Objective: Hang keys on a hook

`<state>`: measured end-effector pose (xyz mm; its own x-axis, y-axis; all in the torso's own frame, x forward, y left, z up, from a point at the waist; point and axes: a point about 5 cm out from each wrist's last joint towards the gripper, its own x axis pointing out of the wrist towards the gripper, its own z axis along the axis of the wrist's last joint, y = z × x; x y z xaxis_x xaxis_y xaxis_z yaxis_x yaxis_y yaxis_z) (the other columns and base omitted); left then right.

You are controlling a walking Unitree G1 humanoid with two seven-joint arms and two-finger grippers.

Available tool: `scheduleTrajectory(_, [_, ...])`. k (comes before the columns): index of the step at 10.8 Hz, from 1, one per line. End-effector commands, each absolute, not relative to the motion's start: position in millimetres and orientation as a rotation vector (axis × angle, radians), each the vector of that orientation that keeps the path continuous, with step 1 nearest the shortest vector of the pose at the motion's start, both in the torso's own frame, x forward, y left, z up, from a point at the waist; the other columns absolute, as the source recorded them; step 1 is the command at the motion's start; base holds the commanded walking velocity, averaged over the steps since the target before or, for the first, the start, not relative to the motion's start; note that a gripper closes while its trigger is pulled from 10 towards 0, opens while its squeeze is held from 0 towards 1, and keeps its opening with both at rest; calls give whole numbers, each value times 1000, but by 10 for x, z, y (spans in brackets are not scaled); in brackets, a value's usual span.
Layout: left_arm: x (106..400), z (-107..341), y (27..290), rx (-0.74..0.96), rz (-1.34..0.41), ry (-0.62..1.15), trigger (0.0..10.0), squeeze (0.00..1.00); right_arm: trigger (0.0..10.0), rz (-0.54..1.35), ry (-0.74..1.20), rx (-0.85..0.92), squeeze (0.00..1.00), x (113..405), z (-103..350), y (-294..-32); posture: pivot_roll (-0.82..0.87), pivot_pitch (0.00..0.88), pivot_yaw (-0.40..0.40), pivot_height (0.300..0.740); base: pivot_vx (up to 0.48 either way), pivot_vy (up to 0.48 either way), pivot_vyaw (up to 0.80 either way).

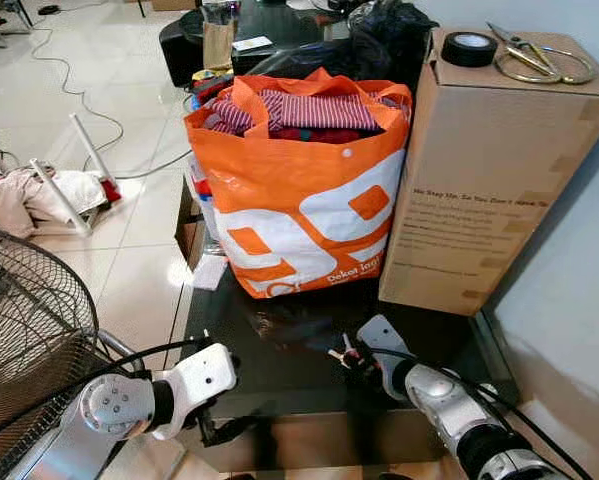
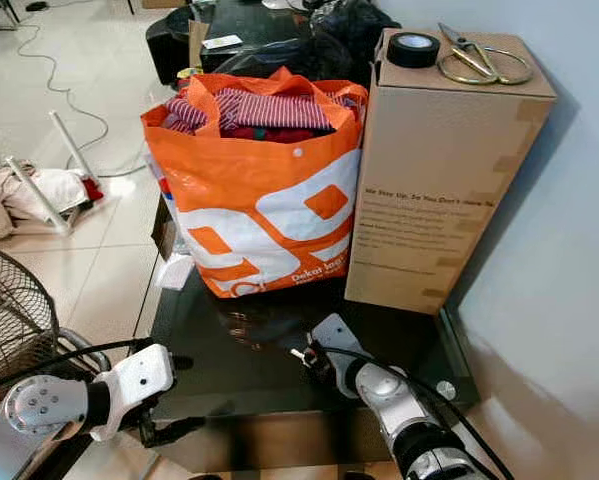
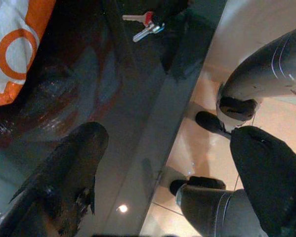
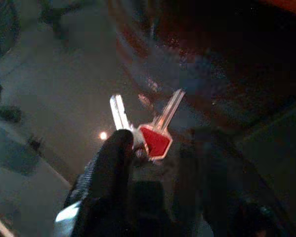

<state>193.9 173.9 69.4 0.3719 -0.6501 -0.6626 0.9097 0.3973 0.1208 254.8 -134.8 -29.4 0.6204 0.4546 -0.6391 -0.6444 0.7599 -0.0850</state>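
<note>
Keys (image 4: 148, 129): two silver blades and a red head, pinched at the head end between our right gripper's (image 4: 155, 148) black fingers (image 4: 113, 158), just above the dark glass table (image 1: 309, 385). The ring joining them is hidden behind the fingers. In the left eye view they show only as a small red-and-silver speck at the gripper tip.

Right gripper: closed on the keys, over the table's near middle, in front of the bag (image 1: 304, 200).

Left gripper (image 3: 162, 163): fingers spread apart, holding nothing, poised at the table's near left edge; one finger lies over the glass, the other past the edge above the floor tiles (image 1: 129, 120).

Bag: orange and white, stuffed with striped clothes, standing on the table.

Box (image 1: 484, 180): tall cardboard, just right of the bag, carrying a roll of black tape (image 1: 469, 48) and scissors (image 1: 524, 50). Its printed text is too small to read.

Fan (image 1: 29, 340): wire grille, cut off at the left edge.

Beyond the bag we make out dark clutter, unclear.
</note>
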Motion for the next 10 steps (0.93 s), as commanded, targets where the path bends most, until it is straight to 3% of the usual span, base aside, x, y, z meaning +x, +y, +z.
scheduleTrajectory(1, [1946, 725, 1764, 526, -1048, 574, 10000, 4, 2863, 669, 630, -338, 0, 2558, -285, -1330, -23, 0, 78, 740, 0, 0, 0])
scheduleTrajectory(3, [1954, 729, 1765, 526, -1049, 579, 10000, 4, 392, 672, 654, -351, 0, 2519, -329, -1355, -24, 5, 80, 740, 0, 0, 0])
scheduleTrajectory(4, [1959, 731, 1766, 527, -1051, 581, 10000, 8, 0, 660, 668, -350, 0, 2508, -347, -1367, -25, 6, 81, 740, 0, 0, 0])
scheduleTrajectory(10, [2003, 719, 1771, 531, -1049, 580, 10000, 4, 0, 653, 680, -344, 0, 2490, -371, -1373, -34, 0, 82, 740, 0, 0, 0])
